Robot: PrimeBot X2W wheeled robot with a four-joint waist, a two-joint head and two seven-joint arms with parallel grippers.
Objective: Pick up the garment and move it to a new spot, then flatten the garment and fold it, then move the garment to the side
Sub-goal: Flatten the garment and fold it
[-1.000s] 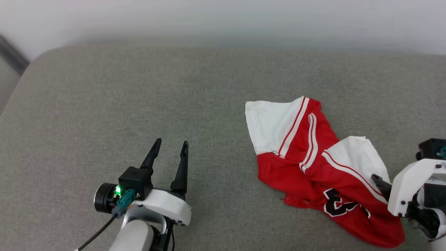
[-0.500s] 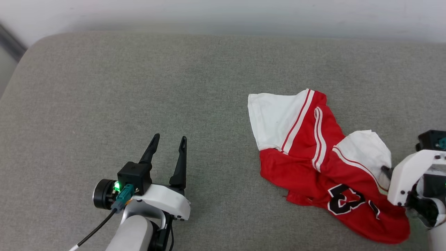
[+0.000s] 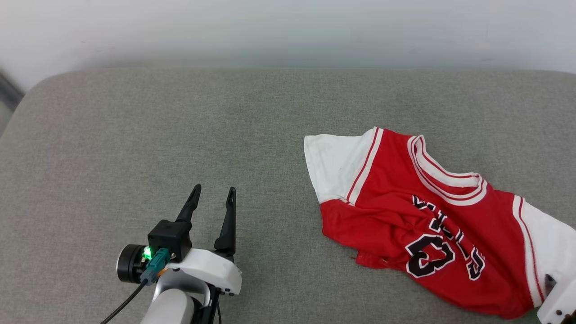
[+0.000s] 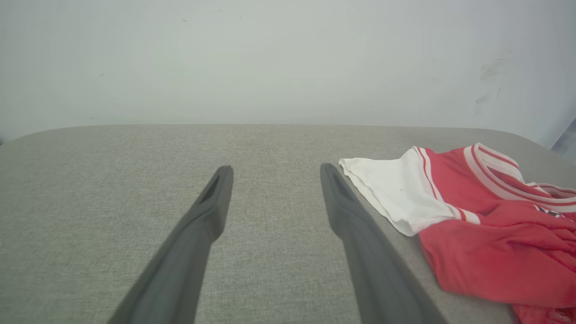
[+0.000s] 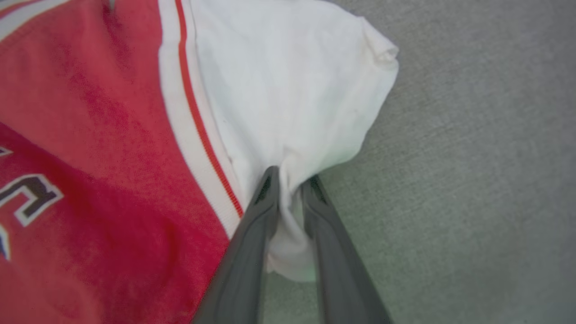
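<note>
Red jersey garment (image 3: 418, 225) lies rumpled, part-spread, on the right of a grey upholstered surface (image 3: 157, 126), its white sleeve (image 5: 288, 90) pinched by the right gripper (image 5: 290, 180), fingers nearly closed. The left gripper (image 3: 213, 198) hovers wide open, well clear. Flattening seems in hand; next likely calls for tugging the sleeve outward to smooth creases.

The garment (image 3: 387, 211) is thin, soft, matt cloth, creased, its white sleeve bunched between the smooth, dull dark plastic fingers of the right end effector (image 5: 292, 175). The left end effector (image 3: 214, 188) has the same dark fingers on a smooth white plastic shell. The cushion (image 3: 135, 135) is coarse grey woven fabric; the wall (image 3: 288, 31) is matt
</note>
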